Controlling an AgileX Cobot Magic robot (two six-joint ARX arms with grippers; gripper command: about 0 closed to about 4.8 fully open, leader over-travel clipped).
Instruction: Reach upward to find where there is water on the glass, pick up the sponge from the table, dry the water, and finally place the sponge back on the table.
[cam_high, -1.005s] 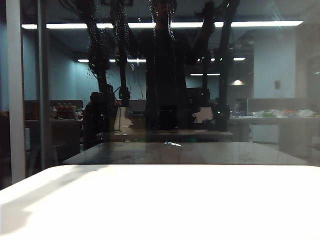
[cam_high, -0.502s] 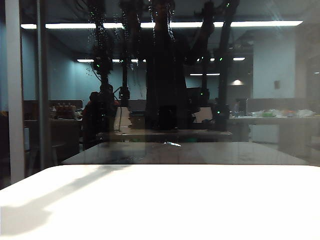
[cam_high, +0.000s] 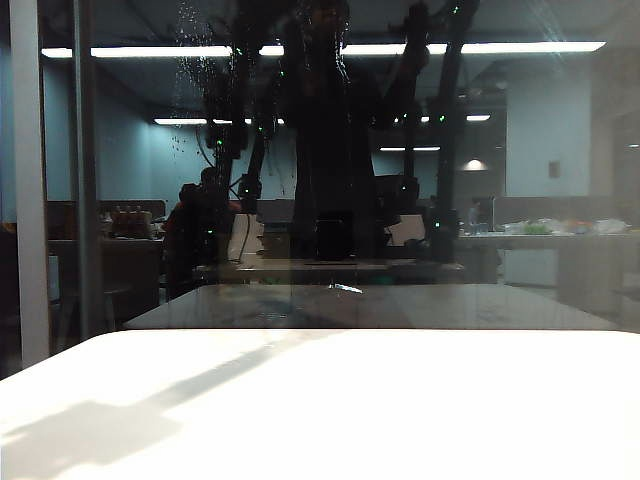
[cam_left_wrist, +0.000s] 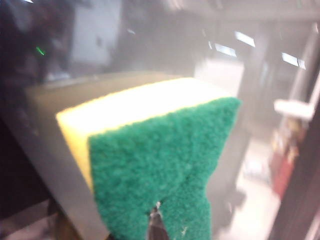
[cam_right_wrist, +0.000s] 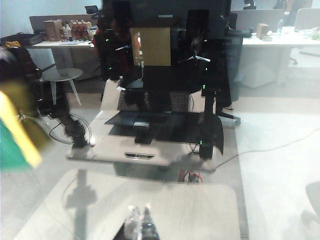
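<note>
the rectangular sponge, bright yellow foam w/ a dark green scouring face (cam_left_wrist: 150, 160), is already off the wide plain white bench (cam_high: 400, 410): the left wrist view shows it clamped in the left gripper (cam_left_wrist: 157, 225), jaws narrow and pinched on its lower edge, green face toward the cam, and the big dark mirror-like glass pane (cam_high: 560, 180) close behind it. the right wrist view catches the same sponge as a blurred yellow-green patch at the picture's edge, up in front of the glass and well above the bench. so finding the wet spot and the pick-up look done; drying seems to be the step in hand. in the exterior view thin whitish water streaks and droplets (cam_high: 188, 70) show on the glass high up, near the grey vertical frame bar (cam_high: 28, 180) side, so i'd judge the wiping isn't finished. whether the sponge touches the glass right now, can't tell, frame's too blurred. the right gripper (cam_right_wrist: 141, 220) hangs near the glass, above the bench, jaws shut or nearly so, tips side by side w/ nothing between. left to do, by my read: wipe off the remaining streaks, then bring the sponge down and set it back on the bench, which has only an arm shadow across it.
</note>
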